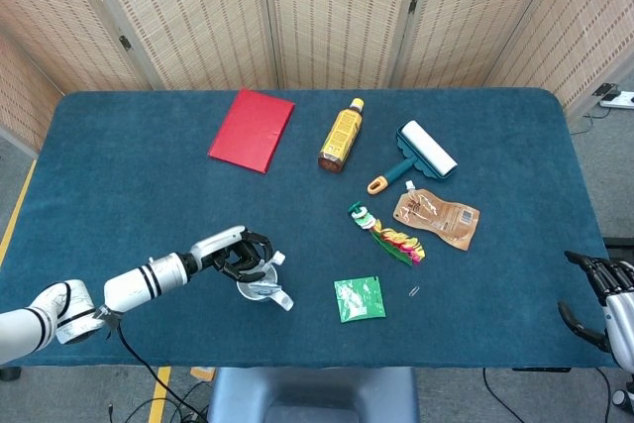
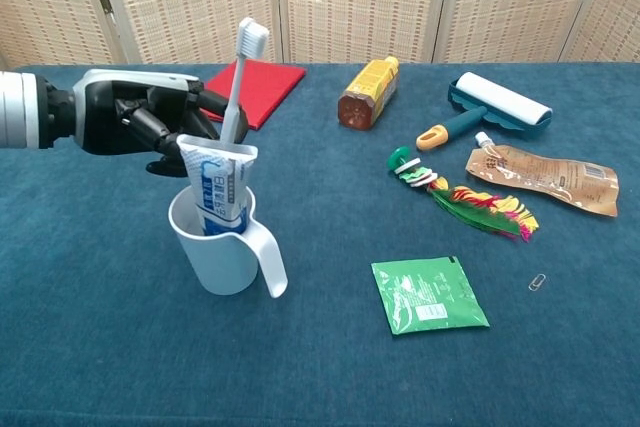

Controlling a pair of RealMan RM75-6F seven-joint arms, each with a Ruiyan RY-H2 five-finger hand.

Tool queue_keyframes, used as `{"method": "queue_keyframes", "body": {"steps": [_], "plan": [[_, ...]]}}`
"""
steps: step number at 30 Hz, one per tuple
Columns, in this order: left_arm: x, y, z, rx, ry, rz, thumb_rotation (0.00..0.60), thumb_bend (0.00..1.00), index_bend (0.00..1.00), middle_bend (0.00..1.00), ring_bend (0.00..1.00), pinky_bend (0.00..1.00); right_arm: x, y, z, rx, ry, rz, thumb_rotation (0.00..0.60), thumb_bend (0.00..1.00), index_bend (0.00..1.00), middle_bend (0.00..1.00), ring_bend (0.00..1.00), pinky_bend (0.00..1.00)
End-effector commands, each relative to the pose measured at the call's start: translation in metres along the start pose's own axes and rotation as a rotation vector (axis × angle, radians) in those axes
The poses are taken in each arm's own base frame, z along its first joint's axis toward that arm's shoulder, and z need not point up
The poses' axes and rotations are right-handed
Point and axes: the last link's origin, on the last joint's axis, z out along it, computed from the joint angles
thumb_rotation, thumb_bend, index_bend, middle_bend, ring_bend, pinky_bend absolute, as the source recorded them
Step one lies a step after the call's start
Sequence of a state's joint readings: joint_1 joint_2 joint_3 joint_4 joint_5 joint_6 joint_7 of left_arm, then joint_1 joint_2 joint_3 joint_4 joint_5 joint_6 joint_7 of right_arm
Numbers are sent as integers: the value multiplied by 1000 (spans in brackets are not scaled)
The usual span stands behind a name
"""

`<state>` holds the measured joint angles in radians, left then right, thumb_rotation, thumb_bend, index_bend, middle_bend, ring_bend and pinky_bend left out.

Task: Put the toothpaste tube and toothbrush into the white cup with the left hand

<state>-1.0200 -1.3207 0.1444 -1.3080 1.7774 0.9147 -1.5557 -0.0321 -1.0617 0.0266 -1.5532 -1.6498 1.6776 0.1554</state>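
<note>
The left hand (image 2: 140, 122) holds the toothbrush (image 2: 236, 82) by its lower handle, bristle head up, directly over the white cup (image 2: 218, 247); the shaft tilts slightly toward 1 o'clock in the chest view. The toothpaste tube (image 2: 220, 187) already stands inside the cup, crimped end up, leaning against the rim on the cup handle's side. Whether the brush's lower end has entered the cup mouth cannot be told, because the tube hides it. Step in hand, as judged: lower and release the toothbrush. Keep the handle end on the free side of the tube, bring the shaft nearer vertical, and descend until the end is well below the rim before spreading the fingers; a release while the brush leans outward risks tipping it over the rim or upsetting the cup. The cup's handle points toward 5 o'clock, away from the hand, so it does not obstruct. In the head view the cup sits near the table's front edge at 7 o'clock, with open cloth toward 9 and 12 o'clock for withdrawal; retract in those directions, not forward. The green packet (image 2: 428, 294) lies at 3 o'clock, well apart. The right hand (image 1: 606, 296) hangs off the table's corner at 4 o'clock, holding nothing, fingers loosely apart.
</note>
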Motion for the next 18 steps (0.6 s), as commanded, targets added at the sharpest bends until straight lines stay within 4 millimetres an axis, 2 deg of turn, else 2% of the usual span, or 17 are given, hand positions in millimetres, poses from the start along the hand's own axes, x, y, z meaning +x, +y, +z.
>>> {"method": "queue_keyframes", "body": {"steps": [1, 6, 10, 13, 15, 18], "plan": [[-2, -2, 0, 3, -7, 24, 600, 423, 579, 912, 816, 854, 0, 0, 0, 0, 0, 1, 600, 224, 193, 293, 249, 264], [-2, -2, -1, 5, -18, 45, 600, 423, 484, 861, 770, 789, 1, 1, -1, -1, 4, 2, 600, 224, 193, 293, 249, 264], [-1, 0, -2, 1, -22, 51, 600, 423, 324, 787, 700, 744, 1, 1, -2, -3, 6, 2, 600, 224, 193, 293, 249, 264], [0, 1, -3, -2, -21, 51, 600, 423, 267, 747, 660, 723, 1, 2, -2, -3, 8, 2, 600, 224, 193, 293, 249, 264], [1, 2, -3, -8, -14, 42, 599, 423, 236, 692, 606, 709, 1, 2, -2, -2, 9, 3, 600, 224, 193, 293, 249, 264], [7, 5, -6, -25, 14, 20, 596, 423, 203, 569, 470, 646, 2, 2, -2, -3, 11, 4, 600, 224, 193, 293, 249, 264]]}}
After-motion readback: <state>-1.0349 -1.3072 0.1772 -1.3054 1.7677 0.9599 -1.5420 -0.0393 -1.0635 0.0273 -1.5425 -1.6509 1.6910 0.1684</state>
